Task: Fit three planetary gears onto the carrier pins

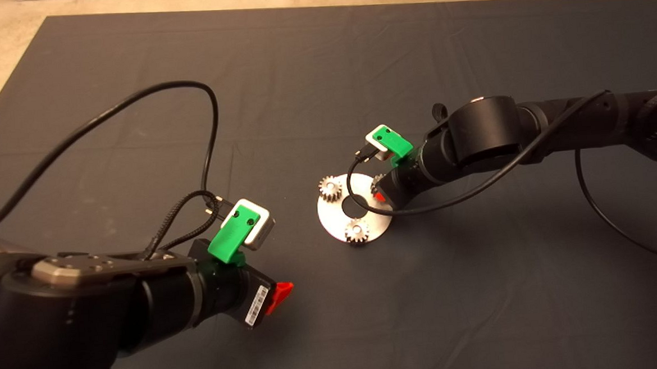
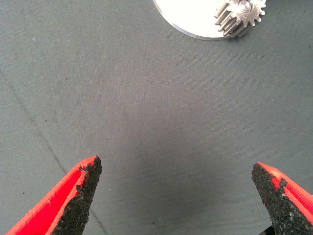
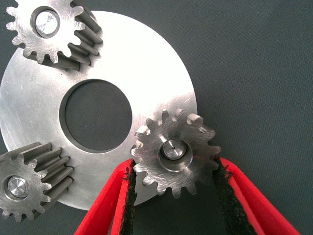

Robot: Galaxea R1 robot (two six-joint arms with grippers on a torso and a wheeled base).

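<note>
The silver disc (image 1: 335,222) lay on the dark mat (image 1: 322,66) covering the surface, with all three planetary gears on its carrier pins. Two gears (image 3: 49,27) (image 3: 32,181) sat seated and free, pin tips showing in their bores. The right gripper (image 3: 173,188) bracketed the third gear (image 3: 174,152), which stood on its pin (image 3: 172,148) at the disc's edge; its black pads (image 3: 128,196) lay against or just beside the teeth, so the grasp appeared clenched on the gear. The left gripper (image 2: 176,196) hovered released over bare mat near the disc. Risk, as judged: if the pads snagged the teeth on withdrawal, the gear could lift off its pin or drag the disc sideways.
</note>
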